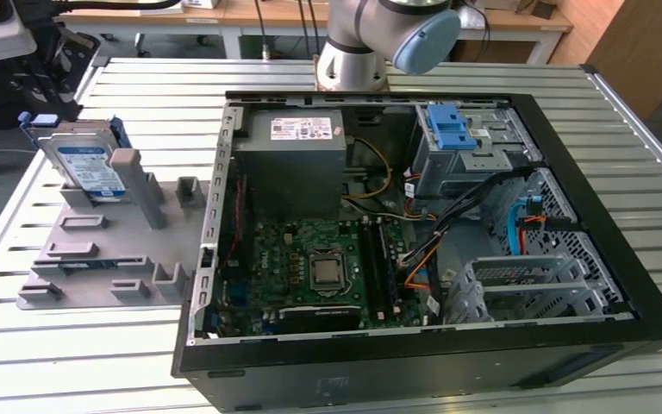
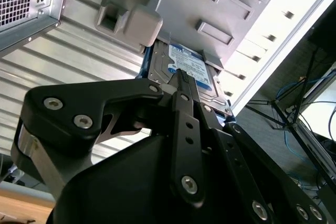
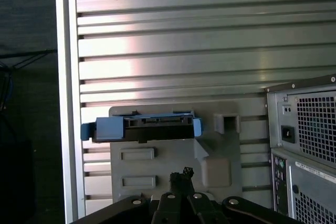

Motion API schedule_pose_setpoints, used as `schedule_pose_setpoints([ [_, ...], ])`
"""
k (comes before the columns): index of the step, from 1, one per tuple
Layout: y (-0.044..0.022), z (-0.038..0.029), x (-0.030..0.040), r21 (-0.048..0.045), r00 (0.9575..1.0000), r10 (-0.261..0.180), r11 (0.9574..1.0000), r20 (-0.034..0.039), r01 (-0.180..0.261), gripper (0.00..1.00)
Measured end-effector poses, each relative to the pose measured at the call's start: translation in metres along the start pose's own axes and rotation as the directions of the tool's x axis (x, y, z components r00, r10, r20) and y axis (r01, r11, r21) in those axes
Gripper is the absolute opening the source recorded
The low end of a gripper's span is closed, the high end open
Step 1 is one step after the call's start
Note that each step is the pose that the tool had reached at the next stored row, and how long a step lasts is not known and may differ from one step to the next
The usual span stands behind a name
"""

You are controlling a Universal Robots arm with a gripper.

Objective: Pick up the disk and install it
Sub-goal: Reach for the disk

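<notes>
The disk (image 1: 87, 168) stands on edge in a slot of a grey holder plate (image 1: 90, 250) at the exterior view's left; it is silver with a white-and-blue label and a blue carrier frame. In the first wrist view I see the disk (image 3: 152, 128) edge-on, with blue frame ends on both sides. My gripper (image 3: 184, 173) hovers apart from it, its black fingers drawn together with nothing between them. In the second wrist view the gripper (image 2: 182, 73) lines up in front of the disk's label (image 2: 191, 69), not touching it.
An open black computer case (image 1: 423, 216) lies on the slatted metal table (image 1: 66, 362), with a motherboard, a grey power supply (image 1: 296, 147) and a drive cage carrying a blue bracket (image 1: 458, 134). The case's rear panel (image 3: 304, 145) is beside the holder plate (image 3: 157, 166). The arm's base (image 1: 354, 52) stands behind.
</notes>
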State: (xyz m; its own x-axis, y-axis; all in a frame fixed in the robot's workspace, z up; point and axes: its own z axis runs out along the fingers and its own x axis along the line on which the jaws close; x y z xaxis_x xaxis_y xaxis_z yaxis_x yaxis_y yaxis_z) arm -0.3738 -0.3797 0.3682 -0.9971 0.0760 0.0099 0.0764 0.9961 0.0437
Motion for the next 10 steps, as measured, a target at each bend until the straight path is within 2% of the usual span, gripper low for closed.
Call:
schedule_pose_setpoints([
  [10,-0.0004,0.0001,0.0053,0.0000,1.0000,0.000,1.0000,0.0000,0.000,0.11],
])
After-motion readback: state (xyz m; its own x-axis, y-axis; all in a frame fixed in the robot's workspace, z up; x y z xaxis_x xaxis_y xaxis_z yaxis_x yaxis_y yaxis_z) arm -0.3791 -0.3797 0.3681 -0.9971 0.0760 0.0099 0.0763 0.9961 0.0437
